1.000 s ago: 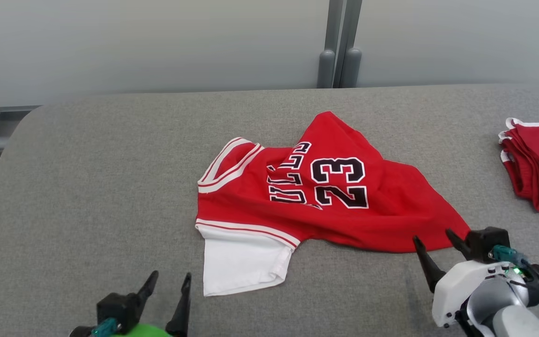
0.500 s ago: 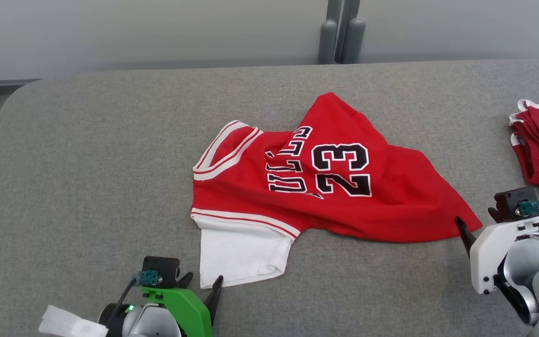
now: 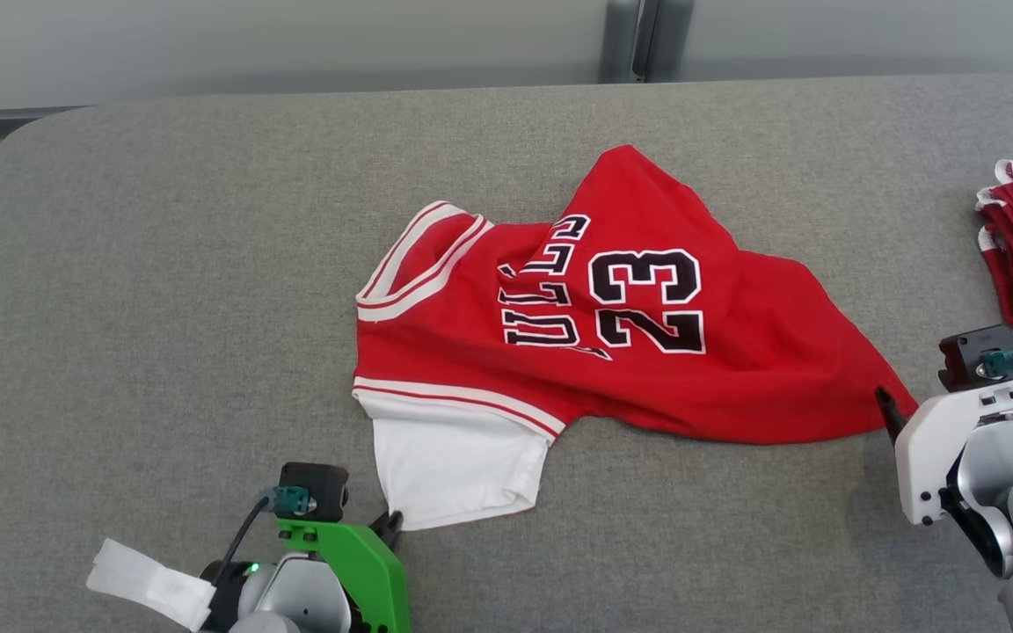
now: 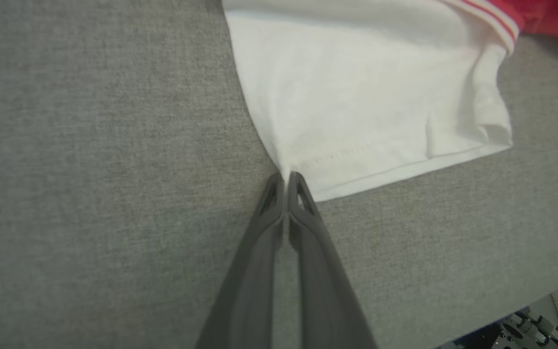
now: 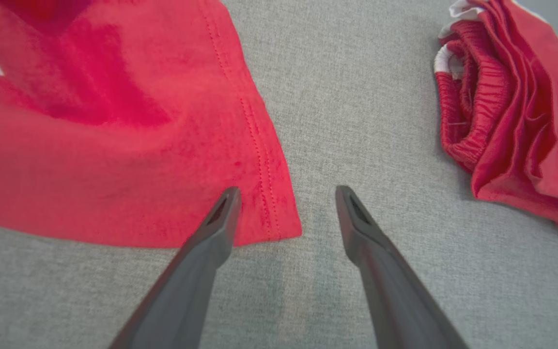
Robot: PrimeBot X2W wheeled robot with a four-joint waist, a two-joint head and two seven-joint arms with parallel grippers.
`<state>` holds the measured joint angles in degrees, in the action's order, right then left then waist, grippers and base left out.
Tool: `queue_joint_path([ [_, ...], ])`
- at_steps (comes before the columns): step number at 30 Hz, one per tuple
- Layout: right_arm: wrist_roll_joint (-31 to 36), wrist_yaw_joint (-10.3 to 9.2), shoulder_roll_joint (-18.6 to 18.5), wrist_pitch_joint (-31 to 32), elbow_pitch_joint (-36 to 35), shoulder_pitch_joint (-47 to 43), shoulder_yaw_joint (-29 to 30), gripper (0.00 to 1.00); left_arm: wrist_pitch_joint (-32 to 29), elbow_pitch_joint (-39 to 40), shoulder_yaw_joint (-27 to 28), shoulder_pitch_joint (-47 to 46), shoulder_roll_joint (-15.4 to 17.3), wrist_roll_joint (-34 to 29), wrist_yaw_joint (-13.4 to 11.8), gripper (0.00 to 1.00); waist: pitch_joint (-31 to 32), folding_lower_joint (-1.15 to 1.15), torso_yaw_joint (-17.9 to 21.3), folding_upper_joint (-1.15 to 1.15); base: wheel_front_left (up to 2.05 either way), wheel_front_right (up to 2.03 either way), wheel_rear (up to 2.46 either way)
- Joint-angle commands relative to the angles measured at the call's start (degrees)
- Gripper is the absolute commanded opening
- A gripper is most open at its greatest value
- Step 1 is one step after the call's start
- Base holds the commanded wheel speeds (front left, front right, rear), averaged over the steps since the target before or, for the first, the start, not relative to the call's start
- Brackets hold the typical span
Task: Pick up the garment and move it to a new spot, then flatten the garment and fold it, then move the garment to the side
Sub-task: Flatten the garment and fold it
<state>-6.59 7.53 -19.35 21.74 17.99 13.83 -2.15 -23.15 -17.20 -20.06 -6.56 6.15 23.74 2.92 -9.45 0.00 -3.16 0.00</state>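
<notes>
Cloth like this jersey [image 3: 612, 369] we judge light, limp and apt to slip, so corners and hems are the places to grip. It lies rumpled in the middle of the table [image 3: 163, 264]. Our left fingers [image 4: 310, 228] are pressed together, pinching the corner of the white sleeve [image 4: 356, 97]. Our right fingers [image 5: 211, 237] stand wide apart, straddling the red hem corner [image 5: 279, 223] and holding nothing.

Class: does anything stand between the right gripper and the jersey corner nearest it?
Nothing visible. The right gripper, fingers open, straddles the hem corner of the jersey; the other red garment lies apart, off to one side.
</notes>
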Motion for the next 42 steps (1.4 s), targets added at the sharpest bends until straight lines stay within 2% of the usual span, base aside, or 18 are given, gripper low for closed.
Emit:
queue_joint_path([
  [1,0.1,-0.08,0.0,-0.2,0.7,0.8,0.3,1.00,-0.9,-0.7,-0.4,0.6,-0.1,0.4,-0.5,0.00,-0.4,0.00,-0.1,0.00,0.00,0.00,0.00],
  [8,-0.9,-0.08,0.8,0.6,5.6,2.7,1.5,1.00,-1.1,0.5,-0.7,0.4,0.2,0.6,-0.7,0.00,-1.8,0.00,-0.4,0.00,0.00,0.00,0.00],
  [14,-2.3,-0.03,3.4,2.3,7.7,2.2,2.8,0.98,-0.5,1.1,-0.4,-0.1,0.5,0.7,-1.1,0.00,-2.7,0.00,-0.7,0.00,0.00,0.00,0.00],
  [15,-2.7,-0.03,3.8,2.9,8.1,2.1,2.9,0.71,-0.2,1.2,-0.3,-0.2,0.6,0.7,-1.3,0.00,-2.8,0.00,-0.7,0.00,0.00,0.00,0.00],
  [16,-2.8,-0.03,4.0,3.3,8.4,1.9,3.1,0.24,-0.2,1.1,-0.2,-0.4,0.6,0.8,-1.3,0.00,-2.9,0.00,-0.7,0.00,0.00,0.00,0.00],
  [17,-3.0,-0.03,4.1,3.7,8.7,1.9,3.2,0.00,0.3,1.3,0.0,-0.6,0.7,0.7,-1.4,0.00,-2.9,0.00,-0.7,0.00,0.00,0.00,0.00],
  [23,-3.9,-0.07,4.4,4.4,8.6,1.5,3.8,0.00,3.0,2.4,1.1,-1.5,-0.1,2.2,-1.4,0.00,-2.9,0.00,-1.1,0.00,0.00,0.00,0.00],
  [32,-6.0,-0.05,5.6,1.2,3.8,1.3,5.2,0.00,9.3,5.9,4.1,-2.6,-2.4,10.1,0.4,0.00,-2.1,0.00,-1.3,0.00,0.00,0.00,0.00],
  [38,-14.4,-0.06,8.0,0.7,-2.7,4.3,5.6,0.00,11.9,9.7,7.3,-5.7,-2.8,16.1,0.3,0.00,-2.8,0.00,-0.7,0.00,0.00,0.00,0.00],
  [42,-19.5,-0.05,8.7,2.3,-6.6,9.6,4.2,0.00,11.6,12.2,10.3,-11.6,-2.8,19.6,-0.2,0.00,-5.4,0.00,0.3,0.00,0.00,0.00,0.00],
])
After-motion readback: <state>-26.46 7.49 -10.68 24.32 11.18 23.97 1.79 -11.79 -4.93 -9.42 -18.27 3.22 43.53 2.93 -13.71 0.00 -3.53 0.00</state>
